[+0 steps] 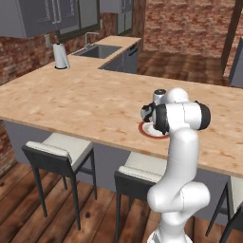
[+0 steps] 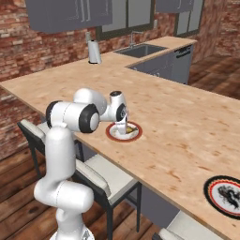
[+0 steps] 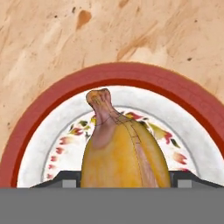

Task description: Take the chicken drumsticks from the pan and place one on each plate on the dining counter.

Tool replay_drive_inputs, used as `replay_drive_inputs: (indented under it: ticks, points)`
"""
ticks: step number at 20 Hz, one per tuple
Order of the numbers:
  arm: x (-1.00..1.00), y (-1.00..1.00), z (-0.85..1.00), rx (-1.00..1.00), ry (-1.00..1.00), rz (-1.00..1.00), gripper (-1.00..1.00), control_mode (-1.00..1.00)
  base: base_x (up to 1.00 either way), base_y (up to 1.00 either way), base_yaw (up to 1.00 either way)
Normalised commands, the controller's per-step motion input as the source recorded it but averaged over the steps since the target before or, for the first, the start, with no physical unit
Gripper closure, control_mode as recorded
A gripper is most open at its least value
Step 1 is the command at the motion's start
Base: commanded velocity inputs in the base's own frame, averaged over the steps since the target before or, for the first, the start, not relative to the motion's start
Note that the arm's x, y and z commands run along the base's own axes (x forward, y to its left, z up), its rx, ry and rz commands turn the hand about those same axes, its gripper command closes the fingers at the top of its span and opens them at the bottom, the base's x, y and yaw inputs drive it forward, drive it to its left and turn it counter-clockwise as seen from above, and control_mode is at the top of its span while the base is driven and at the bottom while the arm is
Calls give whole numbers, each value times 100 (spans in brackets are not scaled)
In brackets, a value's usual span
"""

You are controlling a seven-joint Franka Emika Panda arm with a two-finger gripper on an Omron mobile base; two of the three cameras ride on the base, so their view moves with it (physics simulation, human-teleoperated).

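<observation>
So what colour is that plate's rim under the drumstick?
Red rim, clearest in the hand view; white centre, small floral pattern.

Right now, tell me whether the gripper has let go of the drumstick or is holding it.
Holding it. In the hand view the golden drumstick sits between the fingertips of the gripper, above the red-rimmed plate.

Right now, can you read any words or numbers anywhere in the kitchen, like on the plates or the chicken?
None: no words, numbers or brand marks can be read anywhere.
Red-rimmed plate: a ring of small red and green marks, decoration and not letters.
Black-rimmed plate: a dark curly figure in the middle, a picture and not writing.
Golden drumstick: plain, no label.
Paper towel roll and wooden dining counter: no print on them.
</observation>
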Motion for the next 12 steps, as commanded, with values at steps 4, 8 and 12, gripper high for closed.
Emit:
replay_drive_inputs:
  ticks: [4, 8, 12]
  points:
    - [12, 5, 0, -7, -24, -8, -100, -100, 0, 0, 0]
    - [1, 0, 0, -1, -10, -3, -100, -100, 0, 0, 0]
    - [0, 0, 40, 1, 2, 0, -100, -100, 0, 0, 0]
